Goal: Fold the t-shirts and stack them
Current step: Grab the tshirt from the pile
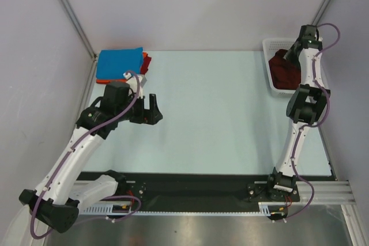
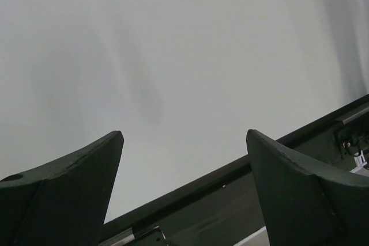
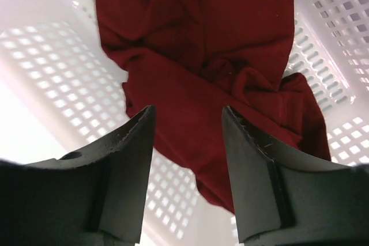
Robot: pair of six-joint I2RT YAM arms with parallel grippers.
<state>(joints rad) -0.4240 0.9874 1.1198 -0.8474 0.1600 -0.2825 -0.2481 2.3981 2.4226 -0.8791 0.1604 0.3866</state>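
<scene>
Your right jaws filled the bottom of the right wrist view, standing apart with a clear gap and nothing held between them. Just beyond them lay the dark maroon t-shirt (image 3: 219, 44), crumpled inside the white mesh basket (image 3: 52, 67); whether the tips touched the cloth, you could not tell from this view. From the top camera you saw the right arm (image 1: 305, 108) stretched to the far right corner of the tabletop (image 1: 219, 119), its wrist over the basket and the maroon cloth heaped inside it. Your left arm (image 1: 86, 136) reached over the left-middle part of the tabletop. Your left jaws were wide apart, holding nothing, above the pale surface. At the far left corner the bright blue t-shirt (image 1: 119, 61) lay folded flat on top of the orange-red t-shirt (image 1: 147, 61), whose edges showed along the near and right sides of the blue one. The left jaws were near this stack but apart from it.
</scene>
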